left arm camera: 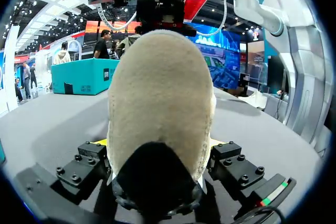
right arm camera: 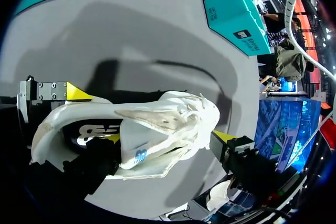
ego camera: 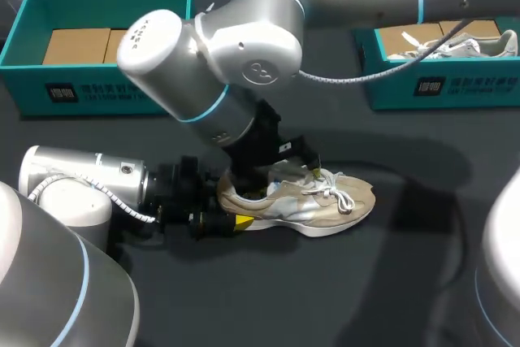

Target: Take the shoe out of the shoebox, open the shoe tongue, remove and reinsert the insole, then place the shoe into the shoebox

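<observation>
Beige suede, with silver-white side panels and white laces, makes up the shoe. It lies on its sole near the middle of the dark grey surface, toe toward the right edge, outside both boxes.

Head view: the left gripper meets the heel from the left-edge side. The right arm crosses in from the far right corner and sets the right gripper over the shoe's opening. A teal shoebox stands at the far left corner with brown cardboard inside. A second shoebox, at the far right corner, holds a second pale shoe.

Left wrist view: only the rounded, napped heel shows, with a black tab low on it. The fingers clamp the heel from both sides, their yellow tips just visible.

Right wrist view: this view alone looks down into the shoe. It shows the dark insole with its white logo, and the white tongue standing up out of the opening toward the camera, a small blue label on it. One yellow tip of the left gripper lies against the side of the heel. The right gripper does not grip the tongue.
</observation>
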Motion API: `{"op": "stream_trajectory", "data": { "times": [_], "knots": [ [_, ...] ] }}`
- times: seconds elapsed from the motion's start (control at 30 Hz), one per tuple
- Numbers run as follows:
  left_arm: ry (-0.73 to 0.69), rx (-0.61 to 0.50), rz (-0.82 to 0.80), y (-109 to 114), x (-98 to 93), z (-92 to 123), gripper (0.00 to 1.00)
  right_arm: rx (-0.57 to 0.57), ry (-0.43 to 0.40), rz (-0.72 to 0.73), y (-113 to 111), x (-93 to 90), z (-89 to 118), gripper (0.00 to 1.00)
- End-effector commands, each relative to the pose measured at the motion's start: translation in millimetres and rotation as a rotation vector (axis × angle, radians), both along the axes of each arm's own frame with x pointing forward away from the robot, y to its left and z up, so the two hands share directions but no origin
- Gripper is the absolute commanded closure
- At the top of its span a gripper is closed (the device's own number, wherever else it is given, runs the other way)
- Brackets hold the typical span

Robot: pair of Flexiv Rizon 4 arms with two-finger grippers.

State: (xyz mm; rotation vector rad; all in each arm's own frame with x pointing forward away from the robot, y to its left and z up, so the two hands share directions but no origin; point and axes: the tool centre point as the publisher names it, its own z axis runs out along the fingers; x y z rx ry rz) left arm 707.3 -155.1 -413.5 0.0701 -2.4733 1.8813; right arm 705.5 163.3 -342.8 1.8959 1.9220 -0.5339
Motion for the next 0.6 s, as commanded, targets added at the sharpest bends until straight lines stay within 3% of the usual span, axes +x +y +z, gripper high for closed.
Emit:
{"op": "stream_trajectory", "data": {
  "times": [0.03,0.57,0.6],
  "knots": [
    [-0.001,0.000,0.002,-2.5,-1.2,-1.6,1.00,0.007,-0.289,-0.488,-5.6,-2.9,6.8,0.00],
    [-0.001,0.000,0.002,-2.5,-1.2,-1.6,1.00,0.024,-0.225,-0.545,-24.8,-3.5,30.3,0.00],
    [-0.001,0.000,0.002,-2.5,-1.2,-1.6,1.00,0.030,-0.223,-0.542,-23.7,-3.9,31.2,0.04]
  ]
}}
